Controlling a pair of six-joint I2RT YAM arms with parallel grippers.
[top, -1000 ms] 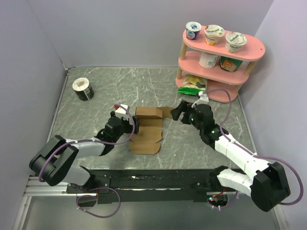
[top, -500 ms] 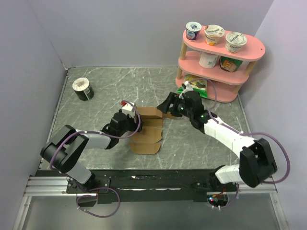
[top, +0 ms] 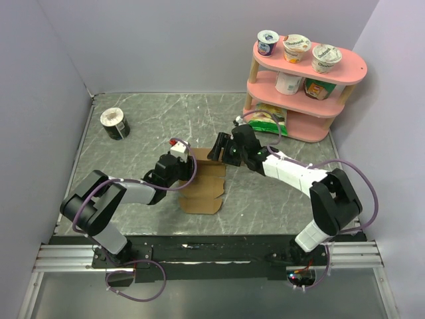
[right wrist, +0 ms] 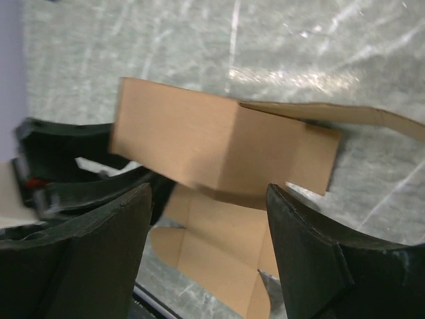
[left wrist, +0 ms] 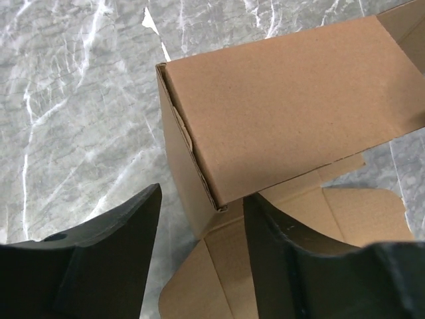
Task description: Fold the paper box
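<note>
The paper box (top: 204, 178) is plain brown cardboard, partly folded: a raised hollow section at its far end and flat flaps lying toward me. My left gripper (top: 184, 170) is open at the box's left side; in the left wrist view (left wrist: 199, 222) its jaws stand either side of the raised section's (left wrist: 285, 100) lower corner, gripping nothing. My right gripper (top: 222, 150) is open at the box's far right corner; in the right wrist view (right wrist: 209, 206) its jaws span the raised section (right wrist: 219, 143) without closing on it.
A round black-and-white tub (top: 114, 123) lies at the far left of the table. A pink three-tier shelf (top: 302, 93) with yogurt cups stands at the far right, a snack bag (top: 265, 118) at its foot. Grey walls close in on the left and right.
My right arm has swung left from right of the box to its far right corner. My left gripper has shifted slightly forward against the box's left side.
</note>
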